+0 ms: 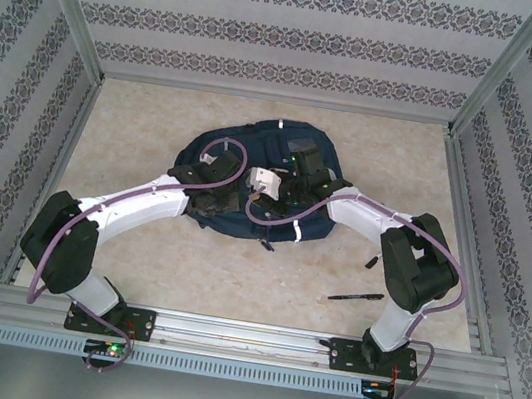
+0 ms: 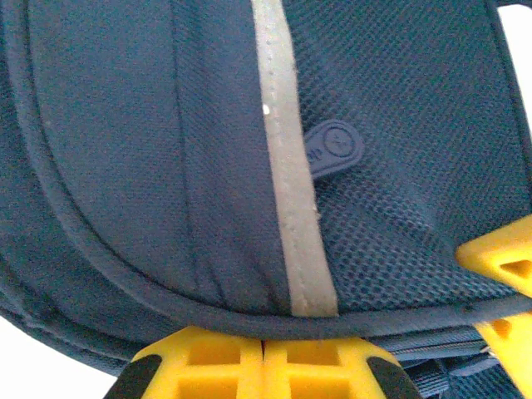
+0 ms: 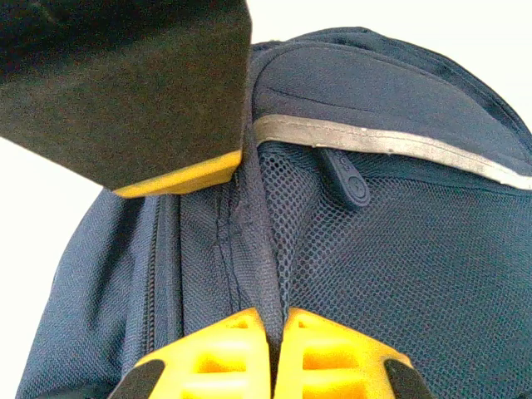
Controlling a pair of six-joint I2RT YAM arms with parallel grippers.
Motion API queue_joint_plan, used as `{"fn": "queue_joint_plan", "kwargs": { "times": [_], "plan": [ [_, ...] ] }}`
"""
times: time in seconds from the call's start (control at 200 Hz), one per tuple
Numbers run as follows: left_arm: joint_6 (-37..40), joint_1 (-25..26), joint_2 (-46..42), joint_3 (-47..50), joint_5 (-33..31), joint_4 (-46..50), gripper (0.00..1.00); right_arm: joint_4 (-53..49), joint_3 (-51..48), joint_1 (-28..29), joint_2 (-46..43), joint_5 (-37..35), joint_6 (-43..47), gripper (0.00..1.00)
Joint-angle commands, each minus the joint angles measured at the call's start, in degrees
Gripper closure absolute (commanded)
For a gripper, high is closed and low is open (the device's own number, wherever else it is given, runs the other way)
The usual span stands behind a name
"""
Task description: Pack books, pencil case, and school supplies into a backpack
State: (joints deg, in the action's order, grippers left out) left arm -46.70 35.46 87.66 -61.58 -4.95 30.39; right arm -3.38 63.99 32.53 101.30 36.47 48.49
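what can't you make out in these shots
- Left wrist view: whether the left gripper, shut, pinches any backpack fabric; the bottom edge cuts it off.
- Right wrist view: how much fabric the shut right gripper holds; same edge.
- Top view: the backpack's contents, hidden under its fabric.
- Top view: the small dark bit beyond the pen; too small.

The left arm (image 1: 134, 204) and right arm (image 1: 360, 212) have white link shells between bulky black joint housings. Each carries a looping purple cable (image 1: 225, 139) and is bolted to a black base plate (image 1: 110, 321). The left gripper (image 2: 263, 349) and right gripper (image 3: 274, 328) have yellow, ribbed plastic fingers with black corners.
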Motion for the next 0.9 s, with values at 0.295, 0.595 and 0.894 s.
{"fn": "queue_joint_plan", "kwargs": {
  "times": [0.295,0.595,0.894],
  "plan": [
    [33.6,-13.8,-6.2,10.4,7.8,-12.3,1.0,-5.0,-3.8,-0.8,-3.7,4.2,19.2,1.0],
    [30.5,-12.8,-10.3,14.9,29.1,-22.8,1.0,10.9,-8.0,0.6,-5.9,1.9,-2.6,0.52],
    [24.6,-10.3,-11.2,15.6,34.1,-27.1,1.0,22.3,-9.2,6.0,-2.5,-8.6,-13.8,0.53]
  ]
}}
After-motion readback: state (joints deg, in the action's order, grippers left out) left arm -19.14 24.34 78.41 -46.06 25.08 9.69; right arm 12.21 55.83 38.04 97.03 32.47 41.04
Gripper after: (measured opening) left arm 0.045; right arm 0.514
